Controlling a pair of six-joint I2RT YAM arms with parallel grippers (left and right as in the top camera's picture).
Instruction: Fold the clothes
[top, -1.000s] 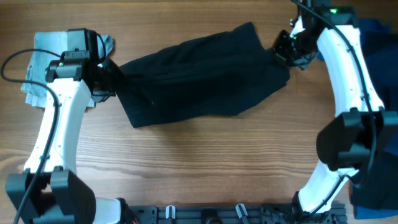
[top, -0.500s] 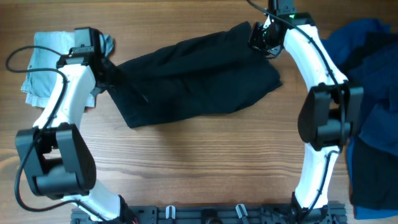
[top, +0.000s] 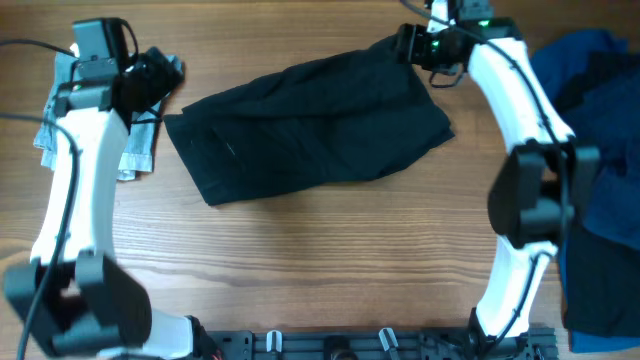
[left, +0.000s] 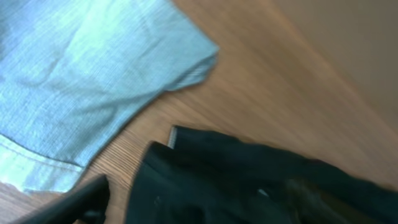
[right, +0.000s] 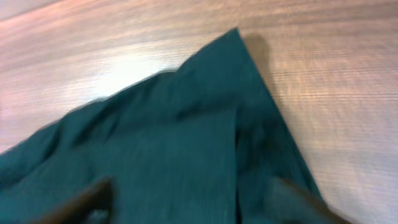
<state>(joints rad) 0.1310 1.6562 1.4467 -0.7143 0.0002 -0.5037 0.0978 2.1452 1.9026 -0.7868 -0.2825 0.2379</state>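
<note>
Matte black cloth shorts; grained wood table.

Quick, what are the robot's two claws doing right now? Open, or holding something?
Left gripper: open, holding nothing.
Right gripper: open over a corner of the black shorts, holding nothing.

Stretches the left arm from the near base up the left side, white links almost in line, with the left gripper turned inward at the far end. Bends the right arm in a tall arc past a dark elbow and points the right gripper leftward. Holds both pairs of jaws spread, gripping nothing. Shows one dark left finger low in the left wrist view, and two blurred right fingers wide apart in the right wrist view.
</note>
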